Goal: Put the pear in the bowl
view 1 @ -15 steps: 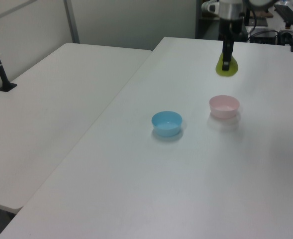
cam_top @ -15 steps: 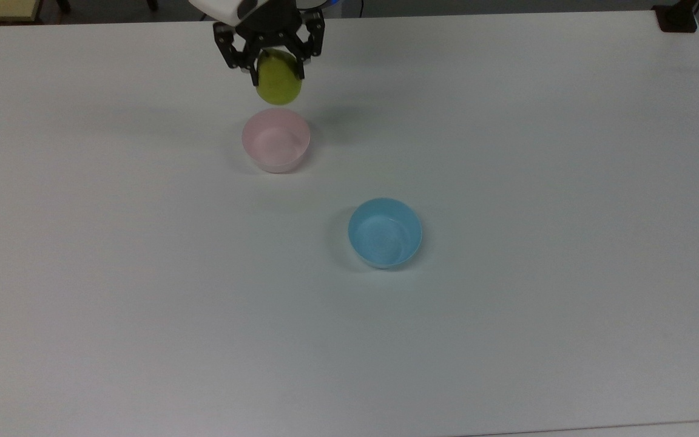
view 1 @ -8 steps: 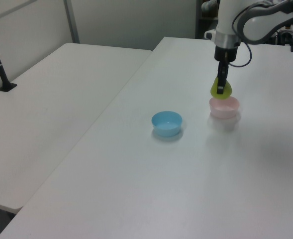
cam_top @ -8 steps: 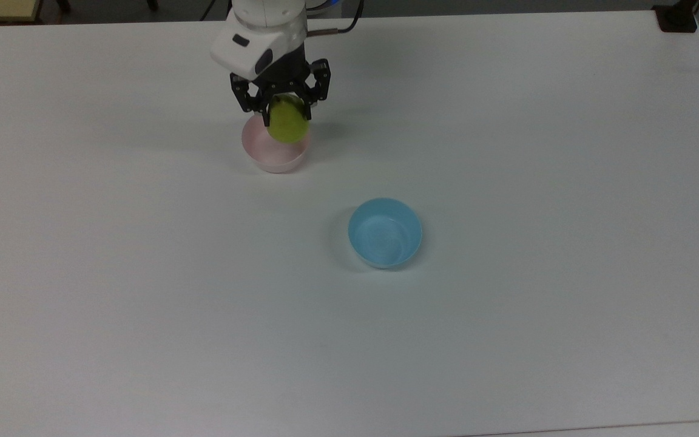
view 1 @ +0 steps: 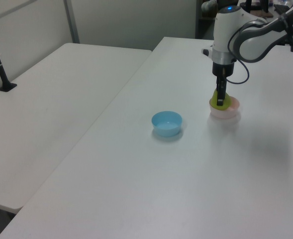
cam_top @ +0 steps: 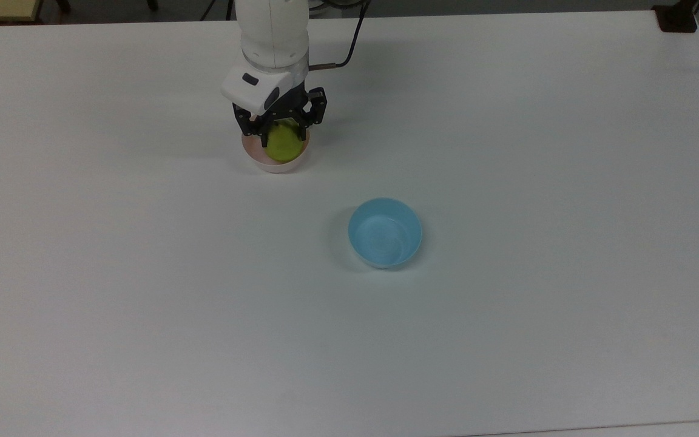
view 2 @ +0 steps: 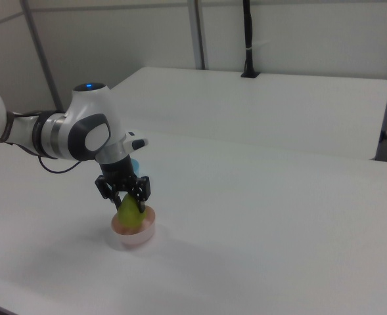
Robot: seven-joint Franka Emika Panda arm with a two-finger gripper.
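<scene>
One gripper [cam_top: 281, 128] is clamping the pear [cam_top: 282, 145], hanging inside the pink bowl [cam_top: 276, 164]; advise opening gently, then lifting straight up.

On the surface [cam_top: 507, 334], the pear [cam_top: 283, 145] sits low in the bowl [cam_top: 276, 164], held by the hand [cam_top: 279, 130]; a second bowl [cam_top: 385, 233] lies at four o'clock in the top view.

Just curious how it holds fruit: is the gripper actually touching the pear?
Touching. In the right view the gripper has its fingers pressed against both sides of the pear, which sits low in the pink bowl.
</scene>
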